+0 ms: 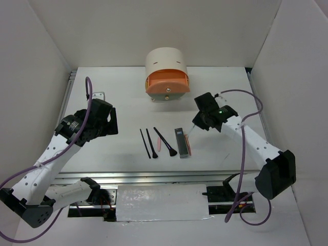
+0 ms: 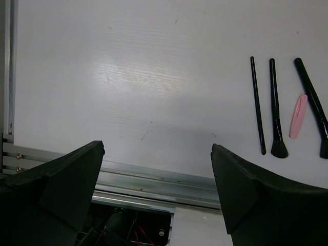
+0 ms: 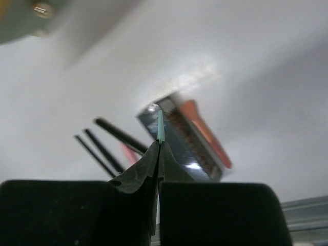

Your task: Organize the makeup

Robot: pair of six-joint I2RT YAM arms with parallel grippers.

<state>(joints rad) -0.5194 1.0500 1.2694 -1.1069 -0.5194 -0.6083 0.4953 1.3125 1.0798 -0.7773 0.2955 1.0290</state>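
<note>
The makeup lies in a row on the white table: a thin black stick, a thin black brush, a small pink stick (image 1: pixel 159 146), a black flared-head brush (image 1: pixel 165 142), a dark grey box (image 1: pixel 180 142) and a salmon-pink stick (image 1: pixel 188 145). My right gripper (image 1: pixel 197 124) hovers just right of and behind the box. It is shut on a pale teal stick (image 3: pixel 161 125), whose tip pokes out past the fingertips (image 3: pixel 151 154). My left gripper (image 1: pixel 105 123) is open and empty, left of the row. Its wrist view shows a black stick (image 2: pixel 258 105), a brush (image 2: pixel 277 110) and the pink stick (image 2: pixel 298 116).
The cream cylindrical organizer (image 1: pixel 166 59) stands at the back centre with its orange drawer (image 1: pixel 167 84) pulled open. White walls enclose the table on three sides. An aluminium rail (image 2: pixel 154 179) runs along the near edge.
</note>
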